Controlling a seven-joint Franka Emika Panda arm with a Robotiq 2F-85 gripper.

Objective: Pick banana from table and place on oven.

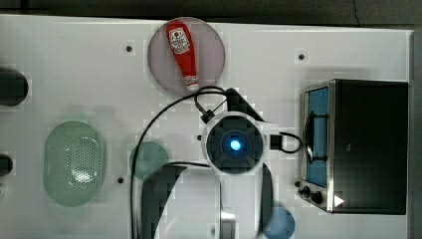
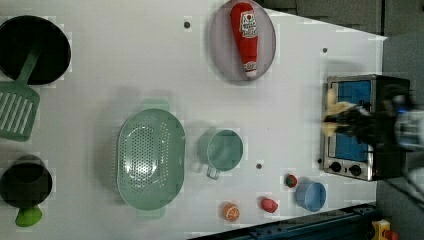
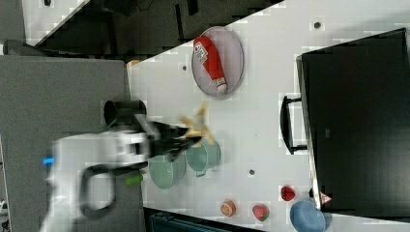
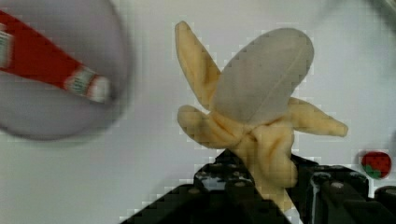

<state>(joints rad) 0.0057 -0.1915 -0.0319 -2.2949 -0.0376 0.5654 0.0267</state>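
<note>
One banana (image 4: 254, 126), one hand (image 4: 268, 184), and the grip is on: the wrist view shows the black fingers (image 4: 322, 186) closed on the lower stalk end of the half-peeled fruit, pale flesh and yellow peel flaps fanning out beyond the fingertips. The banana is off the counter (image 1: 74, 64) and up in the air with the hand.

Ahead of the hand sits the oven (image 1: 370, 144), black top bare, glass door and bar handle (image 3: 286, 124) facing the arm. Off to one side of the hand lies the ketchup bottle (image 1: 183, 52) on its grey plate (image 1: 209, 59); below and behind the hand sit the green cup (image 2: 223, 150) and the colander (image 2: 150, 165).

Now the risks. That hold looks to be on the thin end only, so the heavy, floppy upper part could swing or slide out if the arm moves sharply. A loose peel flap might also snag the oven's front frame or handle if the hand comes in too low. Release near the front lip and the fruit may roll off.

Room looks generous, though: the space between hand and oven appears free, and the broad flat top gives plenty of landing area well back from its edges.
</note>
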